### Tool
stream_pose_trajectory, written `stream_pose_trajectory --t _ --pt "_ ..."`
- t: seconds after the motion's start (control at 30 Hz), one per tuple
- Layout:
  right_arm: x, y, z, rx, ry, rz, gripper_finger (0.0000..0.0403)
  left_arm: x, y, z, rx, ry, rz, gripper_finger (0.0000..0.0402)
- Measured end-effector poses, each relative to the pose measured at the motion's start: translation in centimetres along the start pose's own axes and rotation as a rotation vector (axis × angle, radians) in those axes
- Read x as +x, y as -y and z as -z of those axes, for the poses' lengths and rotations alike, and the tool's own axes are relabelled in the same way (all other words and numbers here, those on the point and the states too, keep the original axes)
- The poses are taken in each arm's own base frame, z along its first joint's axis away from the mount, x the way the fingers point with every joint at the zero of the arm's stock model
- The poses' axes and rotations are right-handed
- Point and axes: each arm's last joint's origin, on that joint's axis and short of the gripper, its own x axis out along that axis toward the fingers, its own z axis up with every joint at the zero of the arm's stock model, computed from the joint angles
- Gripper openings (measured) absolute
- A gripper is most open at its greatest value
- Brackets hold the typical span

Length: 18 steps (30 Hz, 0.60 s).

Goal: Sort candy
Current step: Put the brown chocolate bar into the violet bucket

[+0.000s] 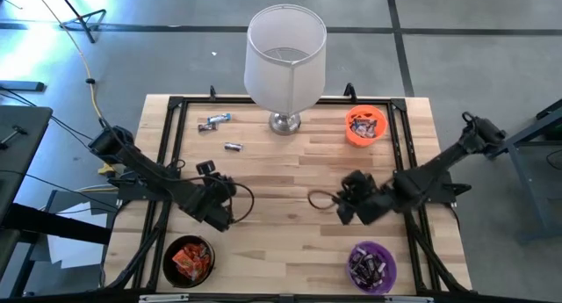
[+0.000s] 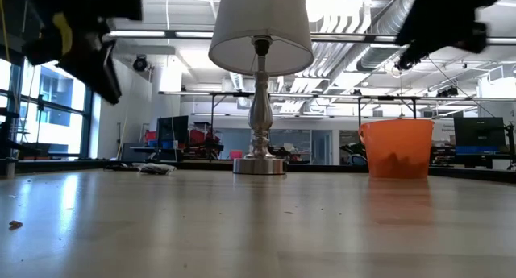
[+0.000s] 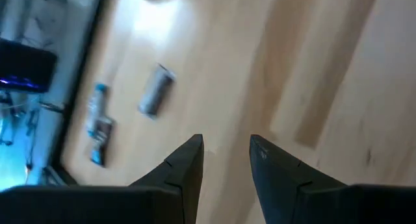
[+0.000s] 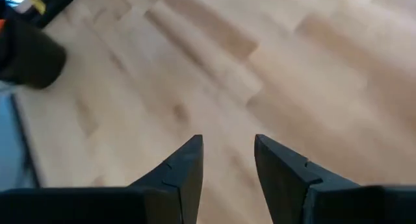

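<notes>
Three loose candy bars [image 1: 217,121] lie on the table [image 1: 290,176] just left of the lamp [image 1: 284,61]. Left gripper [image 3: 225,152] and right gripper [image 4: 227,152] hover nearer the front, jaws narrowly parted, empty.

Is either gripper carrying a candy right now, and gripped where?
Nothing is held. The left gripper and the right gripper both show an empty gap between their fingers, with only bare table beyond.
</notes>
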Motion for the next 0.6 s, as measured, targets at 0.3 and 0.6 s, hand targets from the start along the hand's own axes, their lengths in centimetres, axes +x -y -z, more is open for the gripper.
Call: stream_pose_trajectory --t 0.3,0.6 --pt "2.9 1.9 -5.6 -0.177 0.037 0.01 0.0133 4.3 -0.1 3.9 0.06 -0.181 -0.011 0.0113" --pt "4.1 4.5 -8.6 -0.155 0.029 0.062 0.0134 8.5 -3.2 3.9 0.164 -0.152 0.079 0.0113"
